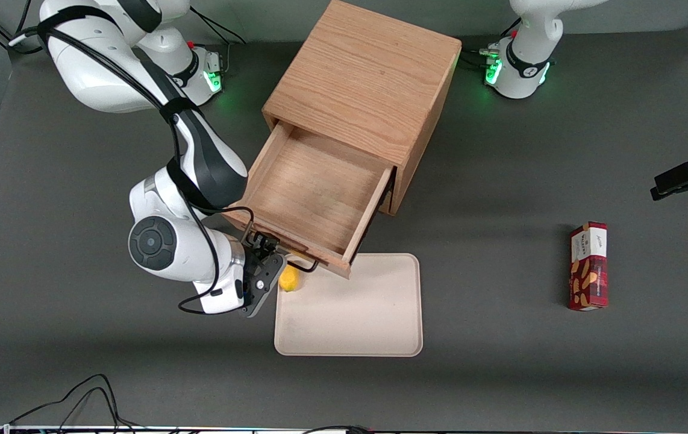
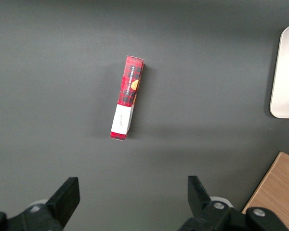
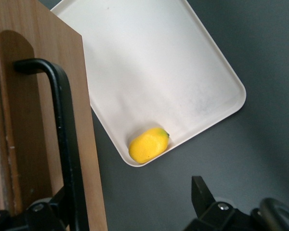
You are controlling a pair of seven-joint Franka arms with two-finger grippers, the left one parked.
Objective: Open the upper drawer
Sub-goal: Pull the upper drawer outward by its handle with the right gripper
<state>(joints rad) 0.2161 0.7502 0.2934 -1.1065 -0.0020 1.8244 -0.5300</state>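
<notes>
The upper drawer (image 1: 314,199) is standing pulled out of the oak cabinet (image 1: 368,90), showing bare wood inside. A yellow lemon (image 3: 149,145) is lying in the beige tray's (image 1: 350,325) corner under the drawer front. The tool (image 1: 262,256) is hanging at the black handle (image 3: 62,125), fingers spread wide, one touching the bar.

One cabinet (image 1: 368,78) (one open upper drawer (image 1: 314,193)), one tray (image 1: 350,325), one lemon (image 1: 288,278), one box (image 1: 588,265)

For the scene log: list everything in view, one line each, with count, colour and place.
Cabinet: one, oak, mid-table between the arm bases.
Upper drawer: one, light wood, pulled out toward the front camera, nothing visible inside.
Handle: one, black wire bar, on the drawer front.
Tray: one, cream, nearer the front camera than the cabinet, partly under the drawer front.
Lemon-like fruit: one, yellow, on the tray by its rim.
Box: one, red plaid, toward the parked arm's end.
Cables: black, at the table edge nearest the front camera.
Hand: one, dark, at the drawer handle.
</notes>
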